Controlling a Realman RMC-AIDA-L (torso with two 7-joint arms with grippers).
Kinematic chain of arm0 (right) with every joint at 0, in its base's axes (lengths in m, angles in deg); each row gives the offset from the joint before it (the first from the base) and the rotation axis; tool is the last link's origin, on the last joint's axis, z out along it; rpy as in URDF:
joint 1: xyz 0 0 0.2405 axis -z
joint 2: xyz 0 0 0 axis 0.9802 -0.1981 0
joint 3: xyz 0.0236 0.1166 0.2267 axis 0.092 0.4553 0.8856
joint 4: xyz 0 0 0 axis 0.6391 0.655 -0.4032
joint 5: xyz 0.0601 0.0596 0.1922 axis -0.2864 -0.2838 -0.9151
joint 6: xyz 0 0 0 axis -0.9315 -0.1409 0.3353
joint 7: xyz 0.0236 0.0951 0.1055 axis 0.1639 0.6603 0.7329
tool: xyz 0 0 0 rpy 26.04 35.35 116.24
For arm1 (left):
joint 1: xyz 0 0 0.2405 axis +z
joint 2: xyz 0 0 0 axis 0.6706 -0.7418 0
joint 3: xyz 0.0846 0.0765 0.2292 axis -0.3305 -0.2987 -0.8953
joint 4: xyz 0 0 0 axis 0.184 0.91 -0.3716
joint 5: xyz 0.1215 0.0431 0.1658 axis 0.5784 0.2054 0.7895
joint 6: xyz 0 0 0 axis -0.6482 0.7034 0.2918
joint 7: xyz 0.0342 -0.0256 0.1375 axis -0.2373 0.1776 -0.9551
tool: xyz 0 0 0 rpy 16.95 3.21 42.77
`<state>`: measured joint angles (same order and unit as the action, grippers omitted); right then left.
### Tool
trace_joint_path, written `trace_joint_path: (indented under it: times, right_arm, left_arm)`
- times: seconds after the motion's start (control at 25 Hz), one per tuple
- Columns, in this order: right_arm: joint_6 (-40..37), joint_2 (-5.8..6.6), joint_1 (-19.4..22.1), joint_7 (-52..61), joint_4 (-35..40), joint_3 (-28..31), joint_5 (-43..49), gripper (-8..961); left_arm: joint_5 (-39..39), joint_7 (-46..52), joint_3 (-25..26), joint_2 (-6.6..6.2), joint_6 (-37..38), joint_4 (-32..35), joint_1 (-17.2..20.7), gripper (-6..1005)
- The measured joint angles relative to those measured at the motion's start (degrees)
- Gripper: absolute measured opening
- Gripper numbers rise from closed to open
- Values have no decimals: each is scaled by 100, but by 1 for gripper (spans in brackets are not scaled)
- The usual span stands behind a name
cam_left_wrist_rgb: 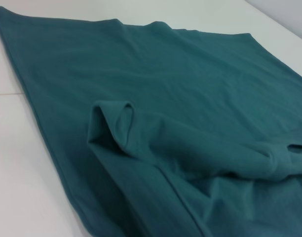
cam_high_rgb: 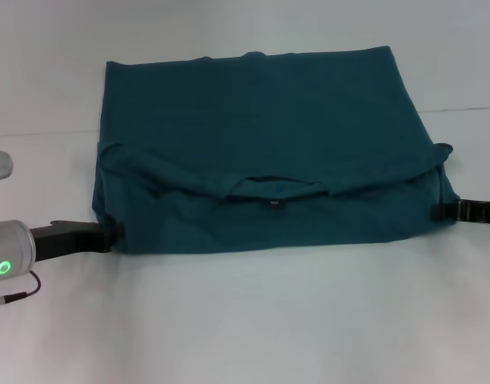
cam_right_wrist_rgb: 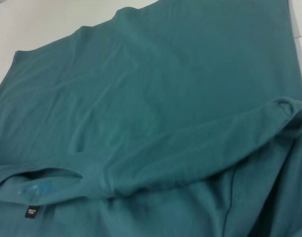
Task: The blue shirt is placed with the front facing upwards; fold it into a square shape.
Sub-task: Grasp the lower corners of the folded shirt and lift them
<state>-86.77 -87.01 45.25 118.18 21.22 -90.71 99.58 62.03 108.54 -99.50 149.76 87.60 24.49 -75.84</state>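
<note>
The blue shirt (cam_high_rgb: 261,152) lies flat on the white table (cam_high_rgb: 253,320), folded into a wide rectangle. Its collar (cam_high_rgb: 277,188) and small dark label (cam_high_rgb: 275,202) face me near the front edge, and the chest lettering is hidden. My left gripper (cam_high_rgb: 113,234) sits at the shirt's near left corner, touching the cloth. My right gripper (cam_high_rgb: 439,212) sits at the near right corner against the cloth. The left wrist view shows a rolled sleeve fold (cam_left_wrist_rgb: 114,123). The right wrist view shows the collar with the label (cam_right_wrist_rgb: 31,212) and the other sleeve fold (cam_right_wrist_rgb: 289,111).
The white table surrounds the shirt, with bare surface in front and at both sides. A seam line (cam_high_rgb: 461,110) crosses the table beneath the shirt.
</note>
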Motion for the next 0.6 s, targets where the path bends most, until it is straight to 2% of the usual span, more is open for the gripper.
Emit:
trace_joint_path:
  times: [0.28, 0.48, 0.6]
  right_arm:
    - [4, 11, 2, 0, 0, -5, 0, 36]
    - [-83, 37, 30, 0, 2, 0, -2, 36]
    - [-403, 52, 127, -15, 171, 6, -31, 36]
  left_arm:
    - [2, 4, 1, -13, 0, -1, -2, 1]
    - [44, 104, 29, -53, 157, 109, 59, 5]
    - [200, 292, 54, -70, 432, 342, 170, 8]
